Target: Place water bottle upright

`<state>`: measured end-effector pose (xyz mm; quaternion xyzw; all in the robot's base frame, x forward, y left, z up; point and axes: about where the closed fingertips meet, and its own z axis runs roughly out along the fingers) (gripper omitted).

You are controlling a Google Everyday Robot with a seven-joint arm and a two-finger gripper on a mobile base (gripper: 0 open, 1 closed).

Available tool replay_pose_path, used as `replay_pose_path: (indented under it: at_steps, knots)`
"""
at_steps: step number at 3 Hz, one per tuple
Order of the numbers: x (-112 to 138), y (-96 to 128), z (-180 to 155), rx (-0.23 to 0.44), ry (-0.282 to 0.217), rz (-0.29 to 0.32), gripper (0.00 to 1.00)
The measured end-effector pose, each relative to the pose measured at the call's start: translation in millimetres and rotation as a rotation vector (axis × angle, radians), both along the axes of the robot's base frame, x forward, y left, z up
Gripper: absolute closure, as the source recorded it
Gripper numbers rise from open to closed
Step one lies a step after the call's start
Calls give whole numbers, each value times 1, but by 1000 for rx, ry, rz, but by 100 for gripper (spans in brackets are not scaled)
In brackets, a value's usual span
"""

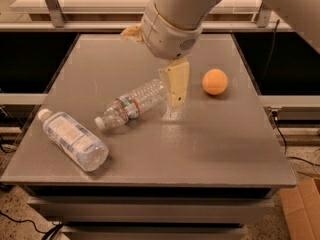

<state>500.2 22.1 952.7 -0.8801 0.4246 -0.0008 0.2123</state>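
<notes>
A lab or test space is indicated: the gripper [175,100] is positioned over a grey table [215,154], with loose cables [299,159] and a cardboard box [303,210] seen on speckled flooring [15,204] to its lower right.

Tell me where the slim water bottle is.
The water bottle lies on its side at table centre, cap toward the larger bottle; the hand hangs just beyond its base.

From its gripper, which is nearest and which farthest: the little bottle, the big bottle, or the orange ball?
Measured from the gripper, low over mid-table:
1. the water bottle, lying just beside it, view's left.
2. the orange ball, to the right.
3. the large bottle, front-left corner.
</notes>
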Motion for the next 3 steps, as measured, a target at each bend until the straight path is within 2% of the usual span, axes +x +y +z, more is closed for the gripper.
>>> replay_pose_path:
  at_steps: [1,2,3]
  knots:
    - [4,28,-11,3,-2,143,0]
    - [6,51,-28,-26,7,247,0]
    - [8,68,-51,-66,36,311,0]
